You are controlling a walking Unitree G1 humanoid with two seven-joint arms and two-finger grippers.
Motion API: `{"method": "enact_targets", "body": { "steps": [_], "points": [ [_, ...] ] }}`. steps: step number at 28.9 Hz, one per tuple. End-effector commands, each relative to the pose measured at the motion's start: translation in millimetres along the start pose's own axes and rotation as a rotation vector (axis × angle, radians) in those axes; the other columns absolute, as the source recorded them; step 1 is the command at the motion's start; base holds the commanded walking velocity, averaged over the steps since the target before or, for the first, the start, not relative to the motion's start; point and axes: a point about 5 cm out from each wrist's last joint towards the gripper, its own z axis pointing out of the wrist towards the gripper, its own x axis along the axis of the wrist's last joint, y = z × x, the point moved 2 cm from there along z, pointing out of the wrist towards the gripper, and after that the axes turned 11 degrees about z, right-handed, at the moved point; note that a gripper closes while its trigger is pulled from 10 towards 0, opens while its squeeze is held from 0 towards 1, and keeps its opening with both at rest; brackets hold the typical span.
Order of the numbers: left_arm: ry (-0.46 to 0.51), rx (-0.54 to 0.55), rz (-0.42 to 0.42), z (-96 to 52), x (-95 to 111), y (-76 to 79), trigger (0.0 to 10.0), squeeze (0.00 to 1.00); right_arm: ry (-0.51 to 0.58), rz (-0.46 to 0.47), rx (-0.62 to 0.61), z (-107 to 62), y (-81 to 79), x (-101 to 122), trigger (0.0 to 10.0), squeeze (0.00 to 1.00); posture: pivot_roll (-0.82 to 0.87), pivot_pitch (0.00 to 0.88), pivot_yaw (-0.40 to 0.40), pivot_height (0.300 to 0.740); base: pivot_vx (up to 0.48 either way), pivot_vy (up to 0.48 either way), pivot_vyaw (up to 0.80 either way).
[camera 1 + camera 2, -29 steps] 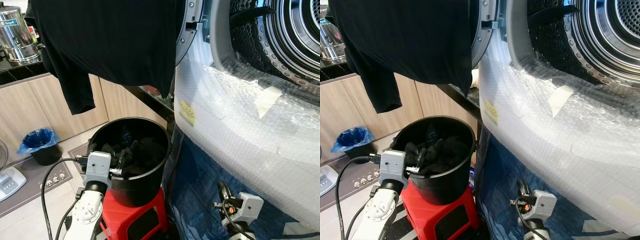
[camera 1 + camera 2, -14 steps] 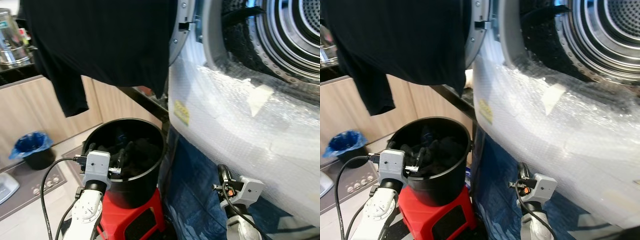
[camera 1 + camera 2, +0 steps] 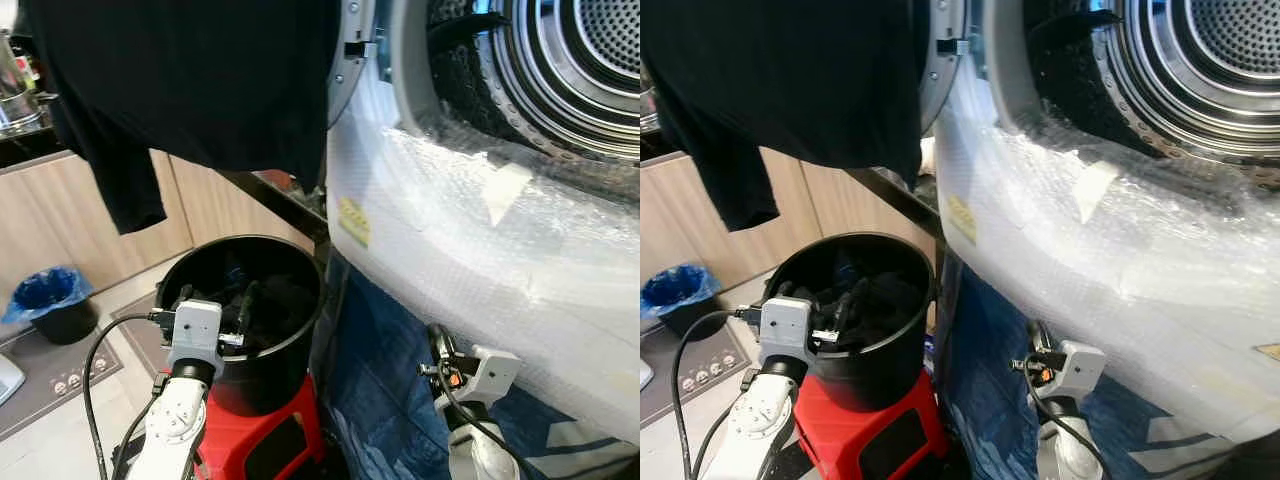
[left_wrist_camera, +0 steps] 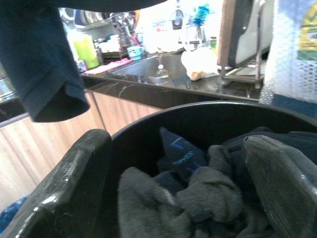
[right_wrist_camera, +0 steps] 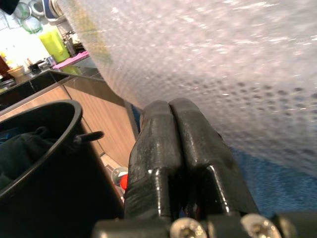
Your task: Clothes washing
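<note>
A black bucket [image 3: 262, 372] stands on a red stool [image 3: 262, 440] and holds dark clothes [image 3: 268, 305]. My left gripper [image 3: 246, 318] is open, its fingers reaching over the near rim above the pile; in the left wrist view its fingers [image 4: 74, 176] straddle a dark grey bunched garment [image 4: 198, 196]. A black shirt [image 3: 190, 85] hangs over the open washer door [image 3: 350, 60]. The washer drum [image 3: 575, 65] gapes at upper right, its front wrapped in bubble wrap [image 3: 480, 240]. My right gripper [image 3: 436, 345] is shut, low beside the wrapped front, holding nothing.
A blue cloth [image 3: 390, 390] drapes below the washer. A small bin with a blue liner [image 3: 48, 300] sits on the floor at left, by wooden cabinets [image 3: 60, 215]. A dark counter with a sink [image 4: 148, 74] and kitchen items runs behind.
The camera has swung to the right, so the scene slid left. My right gripper has risen a little along the wrapped front. The left gripper stays at the bucket's rim.
</note>
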Motion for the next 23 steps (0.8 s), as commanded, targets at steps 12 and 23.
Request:
{"method": "enact_targets", "body": {
  "steps": [12,23],
  "points": [
    [-0.003,0.024,0.021,3.3,1.2,-4.7,10.0,0.0,-0.017,0.021,0.013,3.9,-10.9,-4.4,10.0,0.0,0.07,0.033,-0.029,0.74,0.0,-0.157,-0.8],
    [0.0,0.036,0.008,4.2,2.2,-6.3,10.0,0.0,-0.007,0.006,0.046,6.2,-16.8,-1.9,10.0,0.0,0.06,0.041,-0.029,0.74,0.0,-0.034,-0.22]
  ]
}}
